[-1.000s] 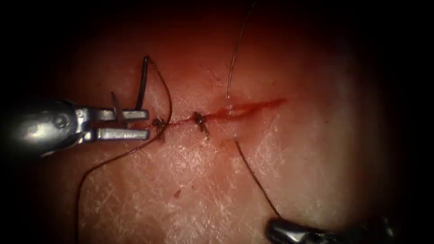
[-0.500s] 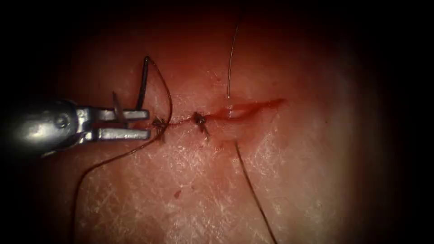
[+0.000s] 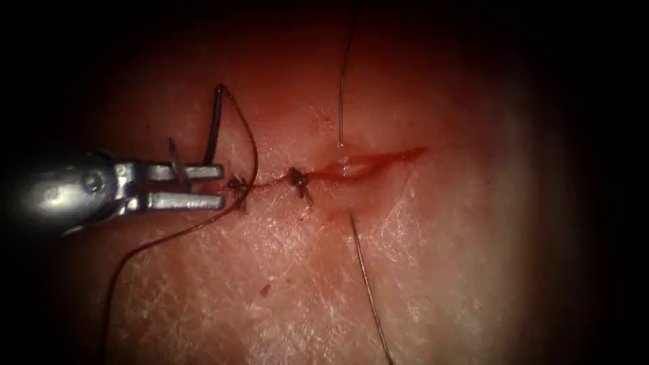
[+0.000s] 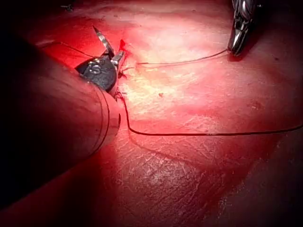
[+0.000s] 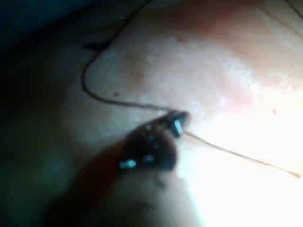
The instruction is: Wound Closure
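- Endoscope view: left tool (image 3: 220, 186) lies at the left end of the cut (image 3: 351, 164), jaws parted, the curved needle (image 3: 213, 128) resting across its upper jaw, not clamped, not in the tissue (image 3: 304, 284).
- Thread (image 3: 253, 145) arcs from the needle to that end of the cut.
- Right tool (image 5: 177, 124) grips thread, well away from the cut.

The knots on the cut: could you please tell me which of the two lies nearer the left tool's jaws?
The left knot, just off the left tool; the other knot sits farther right.
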Motion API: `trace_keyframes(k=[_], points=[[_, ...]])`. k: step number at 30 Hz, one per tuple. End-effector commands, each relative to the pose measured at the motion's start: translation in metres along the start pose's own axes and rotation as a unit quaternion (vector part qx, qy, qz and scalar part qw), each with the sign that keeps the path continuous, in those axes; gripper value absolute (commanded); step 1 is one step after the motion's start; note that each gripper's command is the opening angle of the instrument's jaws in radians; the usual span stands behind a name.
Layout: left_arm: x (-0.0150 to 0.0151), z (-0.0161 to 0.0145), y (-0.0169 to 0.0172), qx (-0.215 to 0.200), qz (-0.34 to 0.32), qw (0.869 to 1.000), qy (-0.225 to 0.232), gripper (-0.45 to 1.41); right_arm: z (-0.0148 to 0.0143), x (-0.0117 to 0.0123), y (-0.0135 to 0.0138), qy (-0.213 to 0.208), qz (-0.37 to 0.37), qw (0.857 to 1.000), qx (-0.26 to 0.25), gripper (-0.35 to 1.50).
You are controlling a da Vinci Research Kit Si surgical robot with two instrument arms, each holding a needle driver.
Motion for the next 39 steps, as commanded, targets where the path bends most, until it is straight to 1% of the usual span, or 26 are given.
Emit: trace_keyframes(k=[1,3,5,6,7,8,10,14,15,16,18,20,21,22,26,30,33,39], points=[[-0.0004,0.0008,0.0000,-0.001,0.000,1.000,0.001,-0.45,0.0008,0.0005,-0.0009,0.006,-0.001,1.000,0.002,-0.35],[-0.0004,0.0008,0.0000,-0.001,0.000,1.000,0.001,-0.45,0.0008,0.0005,-0.0007,0.014,-0.001,1.000,-0.012,-0.35],[-0.0004,0.0008,0.0000,-0.001,0.000,1.000,0.001,-0.45,0.0006,0.0002,0.0000,0.017,0.000,0.999,-0.034,0.68],[-0.0004,0.0008,0.0000,-0.001,0.000,1.000,0.001,-0.45,0.0004,-0.0001,0.0003,0.015,0.001,0.999,-0.046,1.06],[-0.0004,0.0008,0.0000,-0.001,0.000,1.000,0.001,-0.45,0.0000,-0.0005,0.0007,0.010,0.003,0.998,-0.056,1.20],[-0.0004,0.0008,0.0000,-0.001,0.000,1.000,0.001,-0.45,-0.0004,-0.0010,0.0010,0.006,0.004,0.998,-0.060,1.21],[-0.0004,0.0007,0.0000,-0.001,0.000,1.000,0.001,-0.45,-0.0020,-0.0028,0.0021,0.000,0.010,0.998,-0.067,1.23],[-0.0004,0.0008,0.0000,-0.001,0.000,1.000,0.001,-0.45,-0.0034,-0.0054,0.0036,-0.001,0.032,0.995,-0.092,1.25],[-0.0004,0.0008,0.0000,-0.001,0.000,1.000,0.001,-0.45,-0.0033,-0.0066,0.0046,-0.017,0.043,0.991,-0.122,1.25],[-0.0004,0.0008,0.0000,-0.001,0.000,1.000,0.001,-0.45,-0.0027,-0.0073,0.0054,-0.028,0.051,0.989,-0.139,1.26],[-0.0004,0.0008,0.0000,-0.001,0.000,1.000,0.001,-0.45,-0.0012,-0.0081,0.0071,-0.034,0.060,0.986,-0.153,1.26],[-0.0004,0.0008,0.0000,-0.001,0.000,1.000,0.001,-0.45,0.0010,-0.0089,0.0100,-0.031,0.071,0.981,-0.176,1.25],[-0.0004,0.0008,0.0000,-0.001,0.000,1.000,0.001,-0.45,0.0015,-0.0090,0.0105,-0.029,0.072,0.981,-0.180,1.25],[-0.0004,0.0008,0.0000,-0.001,0.000,1.000,0.001,-0.45,0.0027,-0.0091,0.0113,-0.024,0.073,0.980,-0.185,1.25],[-0.0004,0.0008,0.0000,-0.001,0.000,1.000,0.001,-0.45,0.0044,-0.0088,0.0123,-0.015,0.077,0.979,-0.189,1.20],[-0.0004,0.0008,0.0000,-0.001,0.000,1.000,0.001,-0.45,0.0056,-0.0083,0.0130,-0.008,0.075,0.978,-0.196,1.18],[-0.0004,0.0008,0.0000,-0.001,0.000,1.000,0.001,-0.45,0.0064,-0.0077,0.0134,-0.004,0.072,0.978,-0.193,1.13],[-0.0004,0.0008,0.0000,-0.001,0.000,1.000,0.001,-0.45,0.0080,-0.0066,0.0140,0.004,0.069,0.979,-0.193,1.13]])
